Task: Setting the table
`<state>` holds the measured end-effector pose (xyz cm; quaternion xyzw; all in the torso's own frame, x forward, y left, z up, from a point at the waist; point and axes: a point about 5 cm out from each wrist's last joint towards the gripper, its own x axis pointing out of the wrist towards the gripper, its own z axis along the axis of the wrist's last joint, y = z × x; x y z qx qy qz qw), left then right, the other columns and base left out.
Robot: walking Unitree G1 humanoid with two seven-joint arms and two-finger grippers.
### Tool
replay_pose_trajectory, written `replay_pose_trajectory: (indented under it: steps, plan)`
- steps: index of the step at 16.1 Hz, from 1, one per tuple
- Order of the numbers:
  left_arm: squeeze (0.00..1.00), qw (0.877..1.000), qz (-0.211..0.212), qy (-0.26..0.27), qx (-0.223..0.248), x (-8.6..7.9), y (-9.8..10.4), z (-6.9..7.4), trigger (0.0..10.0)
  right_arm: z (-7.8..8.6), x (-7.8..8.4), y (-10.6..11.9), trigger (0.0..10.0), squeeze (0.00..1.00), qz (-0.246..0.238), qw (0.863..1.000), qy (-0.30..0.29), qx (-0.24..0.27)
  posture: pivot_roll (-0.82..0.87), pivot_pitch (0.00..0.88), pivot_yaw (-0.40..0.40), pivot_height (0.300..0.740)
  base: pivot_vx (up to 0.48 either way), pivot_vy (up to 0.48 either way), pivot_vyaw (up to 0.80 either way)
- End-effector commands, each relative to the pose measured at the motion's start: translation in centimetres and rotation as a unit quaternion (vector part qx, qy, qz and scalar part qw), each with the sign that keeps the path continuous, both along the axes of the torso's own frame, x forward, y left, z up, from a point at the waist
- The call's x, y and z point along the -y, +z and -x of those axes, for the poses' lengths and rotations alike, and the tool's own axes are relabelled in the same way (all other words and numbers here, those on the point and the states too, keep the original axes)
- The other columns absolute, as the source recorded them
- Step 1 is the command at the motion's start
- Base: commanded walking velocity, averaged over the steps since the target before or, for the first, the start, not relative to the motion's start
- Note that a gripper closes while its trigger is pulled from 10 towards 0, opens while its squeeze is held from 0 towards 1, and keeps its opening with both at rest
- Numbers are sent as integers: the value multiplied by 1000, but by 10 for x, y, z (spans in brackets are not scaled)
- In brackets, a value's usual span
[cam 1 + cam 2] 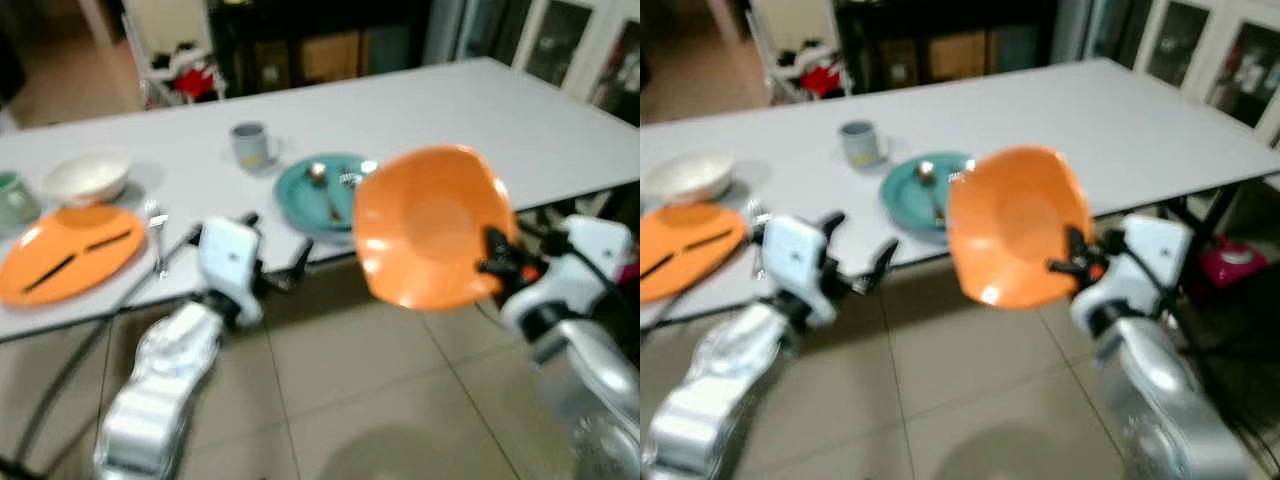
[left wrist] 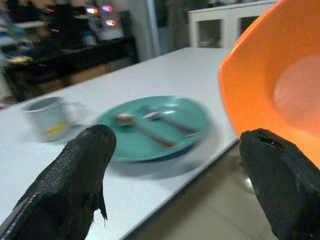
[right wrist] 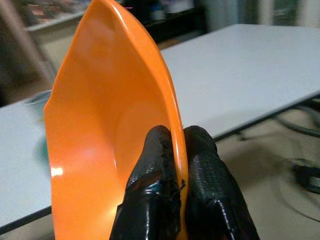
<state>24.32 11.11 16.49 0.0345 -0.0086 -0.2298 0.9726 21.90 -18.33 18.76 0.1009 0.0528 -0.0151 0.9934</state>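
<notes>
Our right gripper (image 3: 179, 155) pinches the rim of an orange bowl (image 3: 100, 135), tipped on edge at frame centre; the white table (image 3: 240, 75) fills the upper right.

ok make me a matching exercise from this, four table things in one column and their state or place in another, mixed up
Things:
1. orange bowl
2. teal plate
3. orange plate
4. grey mug

States:
A. bears two black strips
B. pinched by its rim in the right gripper, off the table
C. stands empty-handed behind the teal plate
D. carries a spoon and fork

Pairs: 1-B, 2-D, 3-A, 4-C
</notes>
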Motion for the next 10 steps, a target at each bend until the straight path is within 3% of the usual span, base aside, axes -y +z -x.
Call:
replay_pose_trajectory:
  steps: [1, 10]
  plan:
    - [0, 1000, -13, 15, 4, -7, 1, -1, 10000, 0, -5, 11, 10000, 0, -2, 999, 11, 32, 14, 0, 47, 740, 304, 0, 0]
    - [0, 1000, -12, 20, 6, -9, 2, -2, 10000, -5, -2, 18, 10000, 0, -7, 999, 8, 50, 13, 0, 50, 740, 305, 0, 0]
